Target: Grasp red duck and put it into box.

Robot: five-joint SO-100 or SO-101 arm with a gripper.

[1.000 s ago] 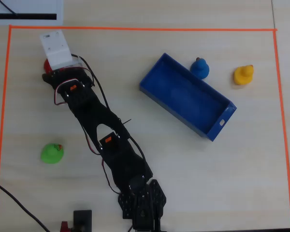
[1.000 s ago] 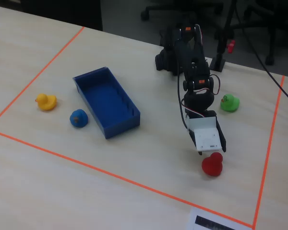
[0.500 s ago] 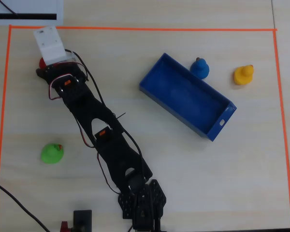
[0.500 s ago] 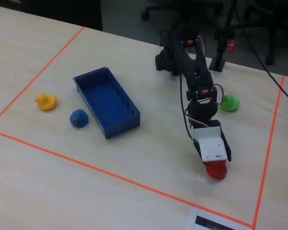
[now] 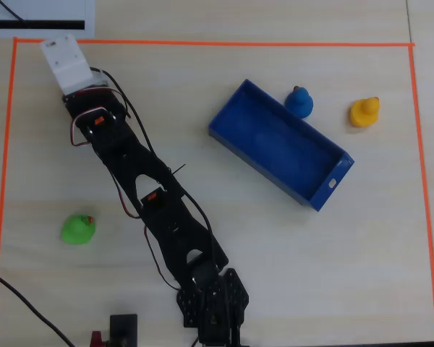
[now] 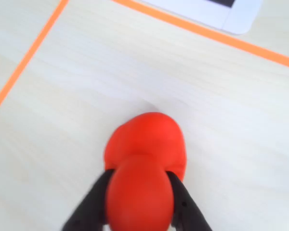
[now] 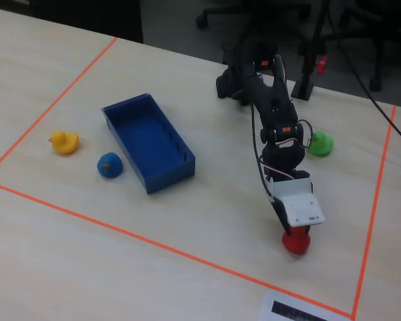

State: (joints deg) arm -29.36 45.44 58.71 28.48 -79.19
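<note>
Red duck (image 6: pixel 145 163) near worktop (image 7: pixel 207 221) corner inside orange tape border (image 7: pixel 154 244), hidden under arm in overhead view. Tool (image 6: pixel 138 204) straddling duck, black fingers (image 6: pixel 91 204) against both flanks, narrow stance, apparently gripping; lift not confirmed, duck seemingly touching worktop. Blue box (image 7: pixel 149 142) well apart, open side up for drop. Blue duck (image 7: pixel 109 164) just beside box wall; yellow duck (image 7: pixel 64 142), green duck (image 7: pixel 319 144) left aside as distractors.

The arm (image 5: pixel 155 210) is black plastic, built of open-framed links — orange servo labels show on it, red and black cables loop beside, and a white camera housing (image 5: pixel 67 63) caps the wrist.
</note>
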